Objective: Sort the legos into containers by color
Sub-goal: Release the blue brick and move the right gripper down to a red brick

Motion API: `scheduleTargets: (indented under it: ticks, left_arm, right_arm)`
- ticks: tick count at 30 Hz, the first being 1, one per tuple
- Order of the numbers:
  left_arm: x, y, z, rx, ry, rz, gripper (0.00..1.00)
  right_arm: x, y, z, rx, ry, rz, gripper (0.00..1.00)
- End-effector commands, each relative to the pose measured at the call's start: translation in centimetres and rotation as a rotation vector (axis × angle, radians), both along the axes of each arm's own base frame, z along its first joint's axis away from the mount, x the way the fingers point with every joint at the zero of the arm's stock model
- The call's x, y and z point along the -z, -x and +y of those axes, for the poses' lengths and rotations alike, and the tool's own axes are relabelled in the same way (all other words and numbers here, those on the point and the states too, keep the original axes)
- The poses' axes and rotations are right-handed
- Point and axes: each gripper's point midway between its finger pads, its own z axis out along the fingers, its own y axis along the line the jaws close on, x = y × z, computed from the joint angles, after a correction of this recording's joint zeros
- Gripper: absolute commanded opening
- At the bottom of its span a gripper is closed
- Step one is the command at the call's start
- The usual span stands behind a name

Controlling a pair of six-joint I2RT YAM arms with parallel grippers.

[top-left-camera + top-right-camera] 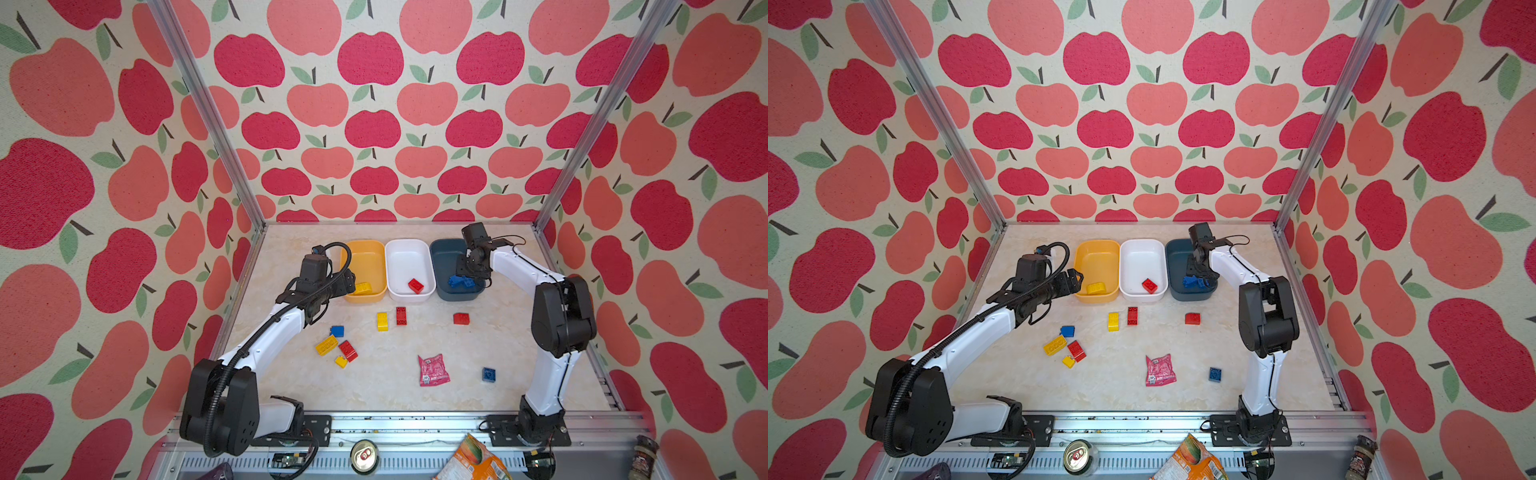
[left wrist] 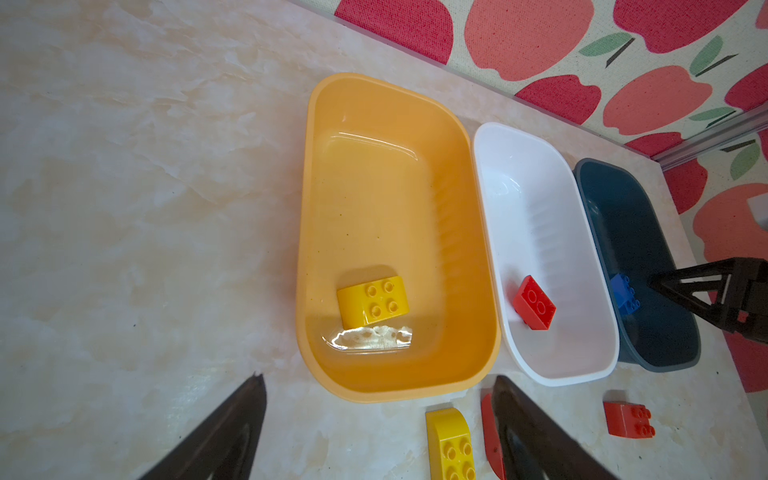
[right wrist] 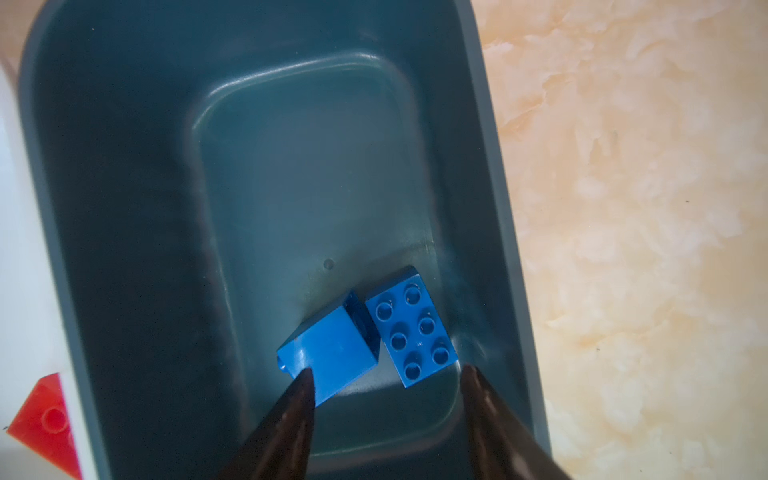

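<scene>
- The step in hand looks like dropping off a blue brick: the right end effector [image 3: 386, 370] hangs over the dark blue bin [image 3: 124, 208] with its jaws apart and nothing pinched between them
- Two blue bricks lie in that bin, just beside each other: the flat blue brick [image 3: 411, 328] has its studs up, and the tipped blue brick [image 3: 332, 353] lies on its side with one fingertip at its edge
- The left end effector [image 2: 378, 377] is wide and empty, by the near end of the yellow bin [image 2: 374, 187], where one yellow brick [image 2: 372, 301] lies
- The white bin [image 1: 405, 257] holds one red brick [image 1: 415, 285]
- Three bins stand in a row at the back of the counter [image 1: 507, 340]
- Out on the counter I count three loose yellow bricks [image 1: 382, 321], three loose red bricks [image 1: 401, 316] and two loose blue bricks [image 1: 488, 374]
- That makes twelve bricks, four of each colour: four in bins, eight left to sort
- One pink packet [image 1: 433, 370] lies there too; it is not a brick, so it should stay
- Next, I think the right arm should lift clear of the bin wall, then go for the loose blue brick near the packet
- The left arm could take the yellow brick in front of the bins, but a red one lies just beside it, so the jaws must close on the yellow one only
</scene>
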Motion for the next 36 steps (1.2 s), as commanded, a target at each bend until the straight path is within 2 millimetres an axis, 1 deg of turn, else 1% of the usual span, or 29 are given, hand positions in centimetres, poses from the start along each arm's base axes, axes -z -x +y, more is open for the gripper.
scheduleTargets:
  ticks: [1, 5, 8, 10, 12, 14, 19, 21, 24, 28, 32, 36]
  left_arm:
    - [0.2, 0.3, 0.2, -0.015, 0.005, 0.013, 0.87]
    - [0.1, 0.2, 0.2, -0.014, 0.006, 0.01, 0.87]
    - [0.1, 0.2, 0.1, -0.013, 0.007, 0.009, 0.87]
    - [0.0, 0.2, 0.1, -0.012, 0.008, 0.007, 0.87]
    - [0.0, 0.2, 0.1, -0.012, 0.007, 0.007, 0.88]
    - [-0.1, 0.2, 0.1, -0.012, 0.007, 0.006, 0.88]
    - [0.0, 0.1, 0.0, -0.009, 0.008, 0.006, 0.88]
    - [-0.1, 0.0, 0.0, -0.006, 0.009, 0.005, 0.88]
    - [-0.3, 0.0, 0.0, -0.003, 0.005, 0.002, 0.88]
    - [-0.3, 0.0, 0.0, 0.002, 0.0, 0.002, 0.88]
    - [-0.2, 0.0, 0.0, 0.004, 0.0, 0.0, 0.88]
    - [-0.2, 0.0, 0.0, 0.007, 0.003, -0.001, 0.88]
  right_arm:
    - [-2.2, 1.2, -0.5, -0.047, 0.015, -0.025, 0.6]
    - [-3.2, 2.3, 0.0, -0.137, 0.001, -0.038, 0.64]
    - [-3.8, 3.7, 1.3, -0.263, -0.043, -0.035, 0.67]
    - [-3.9, 5.0, 2.2, -0.366, -0.071, -0.026, 0.68]
    - [-4.1, 6.2, 2.5, -0.449, -0.079, -0.019, 0.69]
    - [-4.2, 7.7, 3.0, -0.545, -0.088, -0.012, 0.72]
    - [-4.7, 10.5, 4.1, -0.72, -0.114, -0.06, 0.88]
    - [-4.3, 11.4, 3.7, -0.756, -0.091, -0.04, 0.92]
    - [-3.2, 12.7, 3.1, -0.81, -0.042, 0.005, 0.92]
    - [-2.4, 14.4, 3.8, -0.897, 0.0, 0.047, 0.93]
    - [-0.6, 16.1, 3.8, -0.975, 0.07, 0.138, 0.93]
    - [0.5, 16.6, 3.5, -1.012, 0.138, 0.173, 0.92]
